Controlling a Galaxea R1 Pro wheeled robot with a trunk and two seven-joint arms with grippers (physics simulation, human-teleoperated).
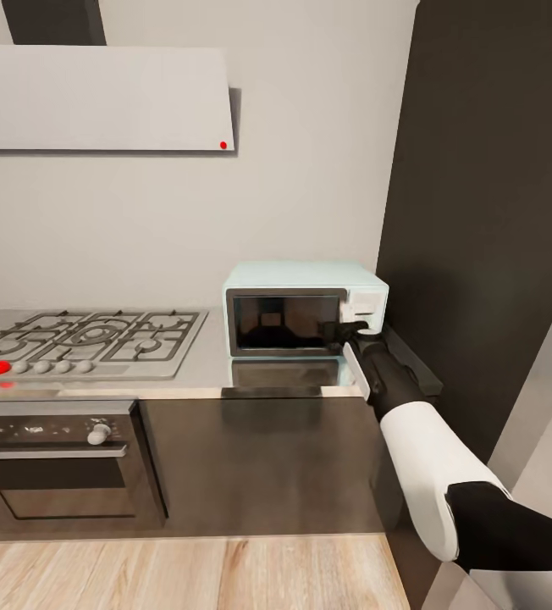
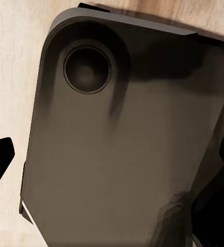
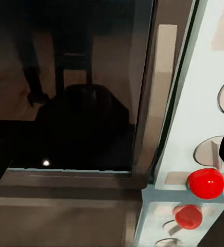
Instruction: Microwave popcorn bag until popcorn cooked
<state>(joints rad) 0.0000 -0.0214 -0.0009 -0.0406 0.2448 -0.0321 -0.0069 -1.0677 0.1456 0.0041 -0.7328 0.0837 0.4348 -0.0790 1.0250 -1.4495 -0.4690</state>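
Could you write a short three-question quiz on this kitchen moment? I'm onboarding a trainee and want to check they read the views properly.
1. True or false: the microwave door is closed.
2. Multiple choice: where is the right end effector? A) over the stove; B) at the microwave's front, by its knob panel; C) on the oven knob.
3. Short answer: in the right wrist view, what colour is the round button on the microwave's panel?

Key:
1. True; the dark glass door sits flush in its frame.
2. B.
3. Red.
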